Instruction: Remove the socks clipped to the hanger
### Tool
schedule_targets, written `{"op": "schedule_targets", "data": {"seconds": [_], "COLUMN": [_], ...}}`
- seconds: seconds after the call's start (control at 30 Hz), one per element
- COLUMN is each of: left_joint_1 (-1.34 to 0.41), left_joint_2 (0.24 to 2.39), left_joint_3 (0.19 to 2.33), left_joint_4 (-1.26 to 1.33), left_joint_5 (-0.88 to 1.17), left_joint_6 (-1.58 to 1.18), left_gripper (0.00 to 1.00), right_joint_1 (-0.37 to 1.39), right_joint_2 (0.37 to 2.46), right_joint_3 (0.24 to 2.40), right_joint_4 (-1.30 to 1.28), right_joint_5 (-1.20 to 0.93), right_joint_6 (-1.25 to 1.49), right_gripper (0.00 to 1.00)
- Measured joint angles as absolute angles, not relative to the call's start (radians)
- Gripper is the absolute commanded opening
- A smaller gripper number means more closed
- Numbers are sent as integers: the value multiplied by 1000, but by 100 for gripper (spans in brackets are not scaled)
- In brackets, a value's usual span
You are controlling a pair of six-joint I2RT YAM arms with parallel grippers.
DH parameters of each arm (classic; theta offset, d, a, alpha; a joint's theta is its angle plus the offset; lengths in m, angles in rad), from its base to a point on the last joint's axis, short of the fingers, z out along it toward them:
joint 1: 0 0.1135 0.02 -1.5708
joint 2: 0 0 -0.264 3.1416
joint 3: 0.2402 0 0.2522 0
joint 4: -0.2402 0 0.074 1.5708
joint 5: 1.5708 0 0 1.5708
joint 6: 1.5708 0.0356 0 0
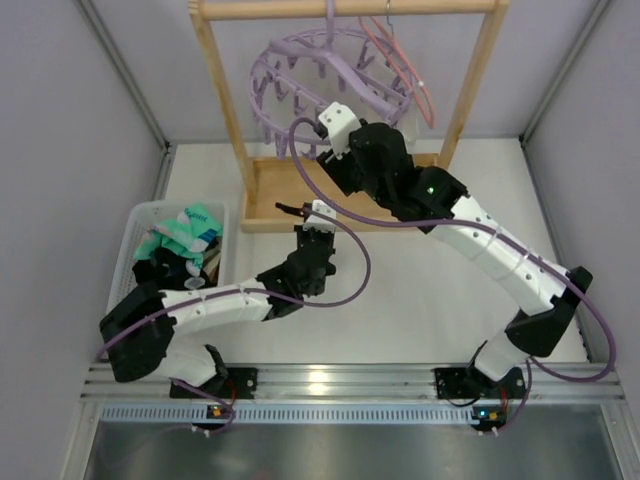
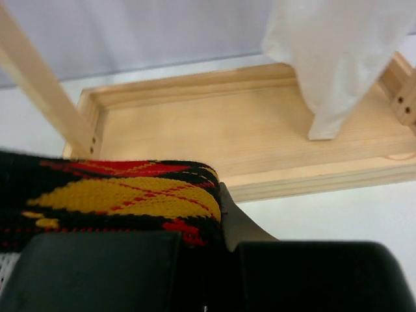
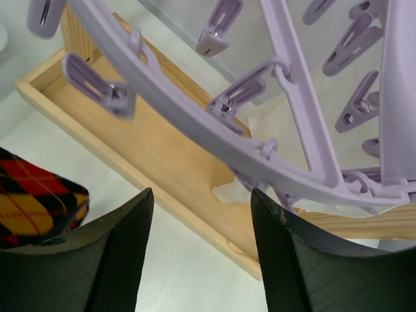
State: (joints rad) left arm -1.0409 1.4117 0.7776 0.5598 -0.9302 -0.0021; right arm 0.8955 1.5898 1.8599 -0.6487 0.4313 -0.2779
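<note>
On the white counter (image 1: 420,300) stands a wooden rack (image 1: 222,110). The round purple hanger (image 3: 175,88) hangs from its top bar. Left of the rack is a white basket (image 1: 137,210) with green and black socks (image 1: 185,235) piled in it. One sock (image 2: 117,195), black with yellow and red diamonds, is off the hanger and low down, in front of the rack's wooden tray (image 2: 214,130). The left claw (image 1: 297,214) is shut tight on it. The right claw (image 3: 201,198) is up under the hanger ring with its two fingers apart and nothing between them. The little clips (image 3: 107,88) I can see there are all bare.

The sock looks soft, light and floppy. It will bend and hang down, so I think a thick folded part is the best place to pinch it. A firm pinch will not hurt it. The hanger is light too and hangs free, so a bump could make it swing.

Open counter lies between the rack and the basket. The tight spots are the rack posts, the tray's raised edge and a white cloth bag (image 2: 331,58) hanging over the tray. The ring just above the right claw is another.
</note>
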Motion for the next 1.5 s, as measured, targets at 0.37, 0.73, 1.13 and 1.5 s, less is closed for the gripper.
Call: {"op": "schedule_targets", "data": {"seconds": [0.37,0.73,1.13,1.5], "left_joint_1": [-962,-800,-380,212], "left_joint_2": [1104,920,971,1212], "left_joint_3": [770,950,1263,1304], "left_joint_4": [14,-345,-611,-674], "left_joint_5": [-1044,-1028,-858,-413], "left_joint_6": [-347,-421,-467,-529], "left_gripper": [0,0,0,0], "right_joint_1": [894,893,893,893], "right_joint_2": [1328,1047,842,770], "right_joint_3": [1588,1428,1347,1223], "right_joint_4": [-604,-590,-603,-591], "right_joint_5": [363,295,311,320], "right_joint_6": [-164,-86,-53,-23], "right_gripper": [84,99,99,99]}}
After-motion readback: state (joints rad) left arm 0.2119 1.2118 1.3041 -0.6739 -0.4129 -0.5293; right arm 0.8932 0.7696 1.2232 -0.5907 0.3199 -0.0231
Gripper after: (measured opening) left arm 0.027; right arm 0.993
